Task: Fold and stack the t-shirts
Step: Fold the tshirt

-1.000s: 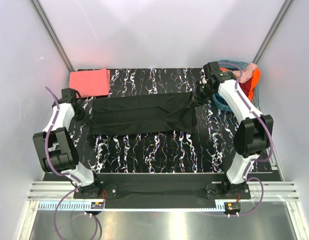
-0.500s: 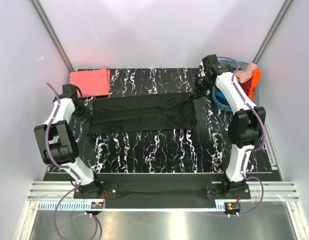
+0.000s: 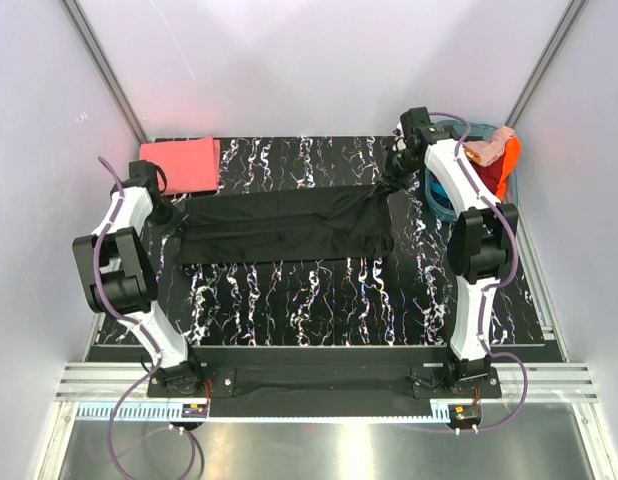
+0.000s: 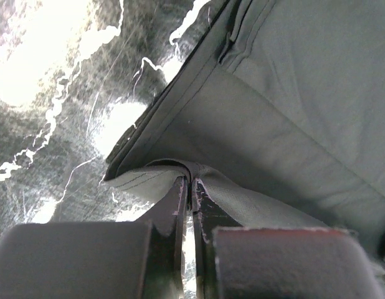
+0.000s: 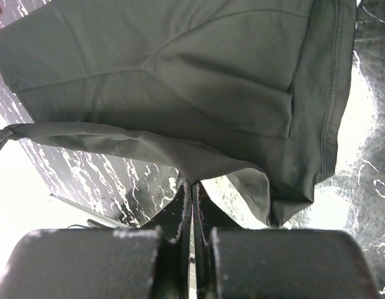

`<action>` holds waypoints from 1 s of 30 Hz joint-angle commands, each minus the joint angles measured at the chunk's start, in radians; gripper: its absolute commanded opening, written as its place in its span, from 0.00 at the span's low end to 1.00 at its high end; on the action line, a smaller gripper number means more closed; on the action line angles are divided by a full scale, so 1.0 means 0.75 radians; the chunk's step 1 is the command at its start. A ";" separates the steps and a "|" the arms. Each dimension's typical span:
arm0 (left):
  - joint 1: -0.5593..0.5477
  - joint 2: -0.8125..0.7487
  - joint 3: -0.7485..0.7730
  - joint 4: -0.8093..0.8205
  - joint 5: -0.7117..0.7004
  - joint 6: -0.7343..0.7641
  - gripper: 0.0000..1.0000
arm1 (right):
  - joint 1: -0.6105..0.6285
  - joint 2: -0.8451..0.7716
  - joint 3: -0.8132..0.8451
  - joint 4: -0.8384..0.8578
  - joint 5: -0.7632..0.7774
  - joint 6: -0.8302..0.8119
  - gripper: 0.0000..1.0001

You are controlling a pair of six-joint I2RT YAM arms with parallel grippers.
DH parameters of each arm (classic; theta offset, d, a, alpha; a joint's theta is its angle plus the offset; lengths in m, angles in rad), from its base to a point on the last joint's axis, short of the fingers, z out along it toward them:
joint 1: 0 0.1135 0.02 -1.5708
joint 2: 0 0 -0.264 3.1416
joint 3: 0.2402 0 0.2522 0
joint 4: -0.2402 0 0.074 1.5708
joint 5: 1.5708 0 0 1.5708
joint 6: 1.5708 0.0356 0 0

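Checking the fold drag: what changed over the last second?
Both arms reached toward the table's far edge. The right gripper, shut on the black t-shirt, pulled its right end up and farther away. The left gripper, also shut on it, moved only slightly. Nothing newly grasped or released. The pink t-shirt and basket stayed put.
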 commanded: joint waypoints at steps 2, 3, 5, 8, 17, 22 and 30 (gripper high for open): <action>-0.001 0.047 0.085 0.031 0.014 -0.003 0.06 | -0.013 0.039 0.089 0.005 -0.042 0.007 0.00; -0.001 0.063 0.097 0.031 0.016 -0.001 0.06 | -0.013 0.045 0.091 0.009 -0.040 0.014 0.00; -0.001 0.084 0.110 0.029 0.016 0.001 0.06 | -0.013 0.068 0.095 0.013 -0.044 0.016 0.00; -0.001 0.123 0.132 0.031 0.016 0.003 0.07 | -0.013 0.100 0.107 0.021 -0.046 0.014 0.00; -0.003 0.278 0.294 0.047 -0.007 0.024 0.30 | -0.052 0.252 0.076 0.263 -0.032 0.040 0.03; -0.003 0.299 0.394 0.027 -0.039 0.042 0.40 | -0.064 0.387 0.266 0.296 -0.066 0.083 0.18; -0.044 0.000 0.219 0.063 -0.001 0.061 0.42 | -0.066 0.457 0.547 -0.011 -0.015 0.024 0.55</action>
